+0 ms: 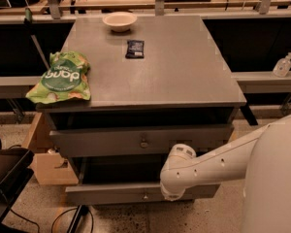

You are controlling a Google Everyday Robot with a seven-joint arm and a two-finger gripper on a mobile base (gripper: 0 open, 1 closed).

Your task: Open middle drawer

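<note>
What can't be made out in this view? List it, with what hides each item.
All in the camera view:
- gripper: hidden behind the arm's rounded end joint, low at the right part of the middle drawer front.
- middle drawer's inside: dark, overhung by the upper drawer.
- whatever lies below the middle drawer: covered by its front.
- dark packet on the cabinet top: print too small to read.
</note>
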